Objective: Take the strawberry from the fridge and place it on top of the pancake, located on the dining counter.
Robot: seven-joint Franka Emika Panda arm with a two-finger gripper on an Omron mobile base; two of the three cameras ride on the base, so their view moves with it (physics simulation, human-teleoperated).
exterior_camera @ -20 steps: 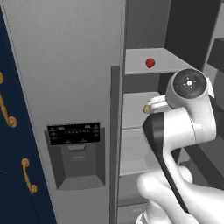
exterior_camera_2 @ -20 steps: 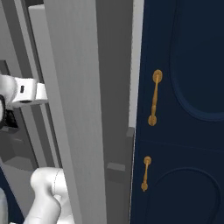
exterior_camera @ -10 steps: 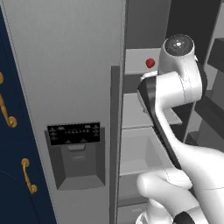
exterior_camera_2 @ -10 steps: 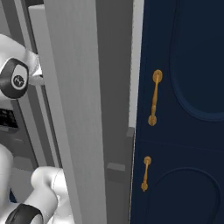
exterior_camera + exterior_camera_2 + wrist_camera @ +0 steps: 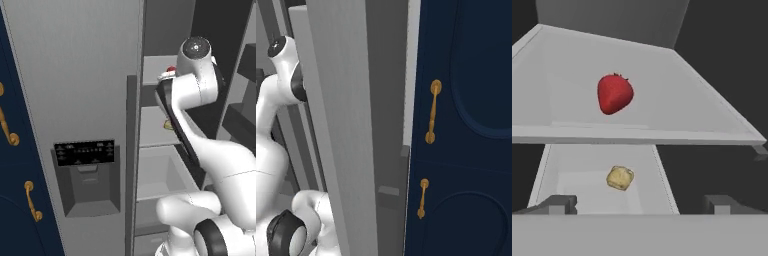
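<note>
Inside the fridge (image 5: 75, 75): the strawberry (image 5: 614, 93) lies on an upper light-grey shelf (image 5: 677, 112), alone, near the middle of it; it shows as a small red spot behind the arm in the left base view
Lower shelf: a small yellowish lump (image 5: 620, 178) sits on the shelf below, well apart from the berry
Gripper (image 5: 639, 204): the two fingers stand wide apart, with nothing between them; the tips are low in the hand view, level with the lower shelf and short of the berry
Door state: the right door of the fridge is open, the left door with the black dispenser panel (image 5: 85, 152) is closed
Done so far: it seems that the fridge is already opened and the arm reaches toward the shelves
Left to do: the berry is not yet grasped; the hand must rise a little to the upper shelf, close on the berry, carry it out and put it on the pancake at the dining counter, so most of the task remains
Hand view gives: the exact place of the berry on the shelf and the open fingers
Left base view gives: the arm bent into the open fridge, and the navy cabinet (image 5: 15, 200) with gold handles
Right base view gives: the edge of the open door (image 5: 343, 125) and another navy cabinet door (image 5: 466, 125)
</note>
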